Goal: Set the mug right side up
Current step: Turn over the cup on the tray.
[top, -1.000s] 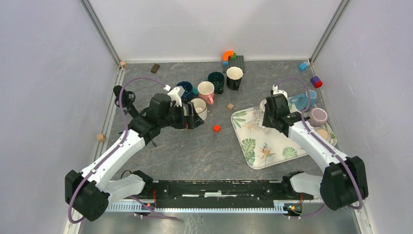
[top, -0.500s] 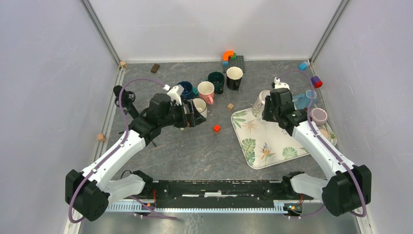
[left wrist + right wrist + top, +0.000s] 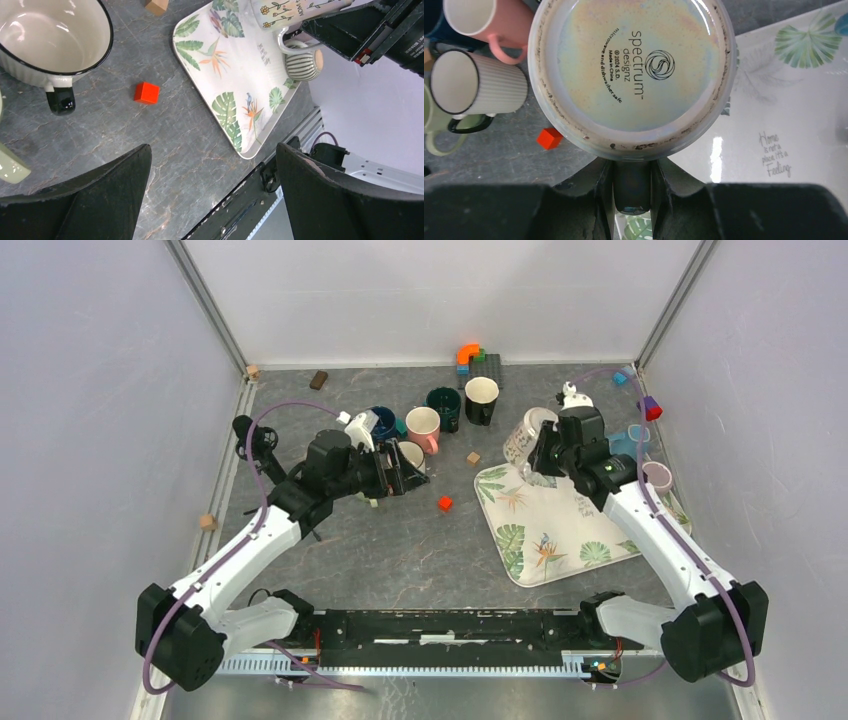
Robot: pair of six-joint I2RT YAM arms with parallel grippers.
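Mug (image 3: pixel 527 434), 1, tilted in right pincer (image 3: pixel 631 191) near 1 tray (image 3: pixel 562 540).

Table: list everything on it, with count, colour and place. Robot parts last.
floral mug: one, white, held aloft near the tray's far-left corner
tray: one, white with green leaves, right
mugs, back centre: five; navy, pink, dark green, black, white ribbed
pale green mug: one, beside the ribbed one
mugs, right: three; blue, lilac, striped
red cube: one, centre
wooden blocks: three, tan; centre, far-left corner, left edge
brown block: one, back left
blue block, purple block: one each, far-right corner
toy bricks: pile; orange, green, blue; back centre
left arm: white-black, jaws open
right arm: white-black, jaws shut on floral mug
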